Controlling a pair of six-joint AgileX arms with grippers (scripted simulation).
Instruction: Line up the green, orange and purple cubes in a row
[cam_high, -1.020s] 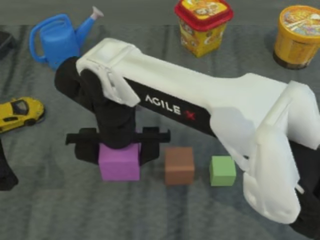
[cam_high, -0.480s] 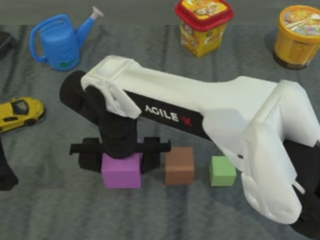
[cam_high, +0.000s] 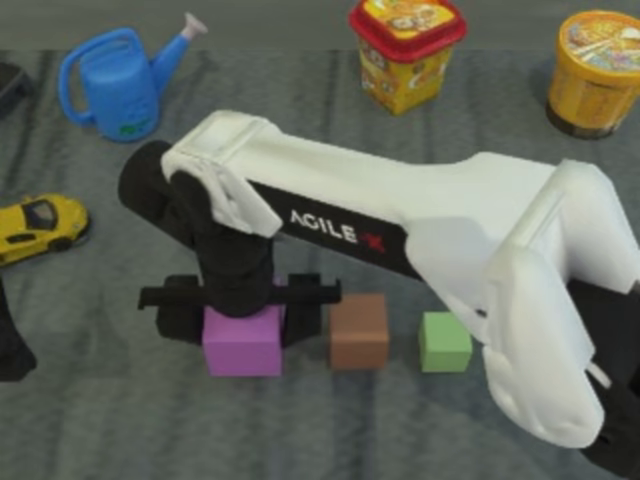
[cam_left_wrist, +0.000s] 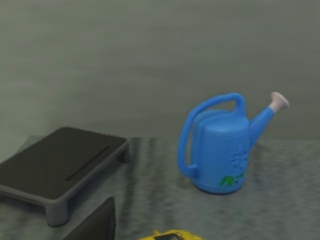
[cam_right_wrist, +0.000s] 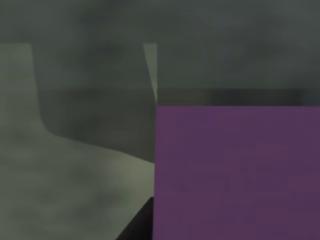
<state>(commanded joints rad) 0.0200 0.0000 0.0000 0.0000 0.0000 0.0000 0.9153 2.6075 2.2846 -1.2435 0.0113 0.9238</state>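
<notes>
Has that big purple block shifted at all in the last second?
Yes. The purple cube has slid slightly right, toward the orange cube, which stayed put; the right pincer straddles it.

Soft flat lighting washing evenly over the top view, no glare showing anywhere, faint shadows pooling right under the right gripper (cam_high: 243, 310), purple cube (cam_right_wrist: 235, 172) looming blurry up close to it, dim murky shadows smearing beside it

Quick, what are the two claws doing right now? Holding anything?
Right gripper: its fingers straddle the purple cube; whether they are pressing it cannot be told.
Left gripper: partly in sight, its arm parked at the table's left edge.
</notes>
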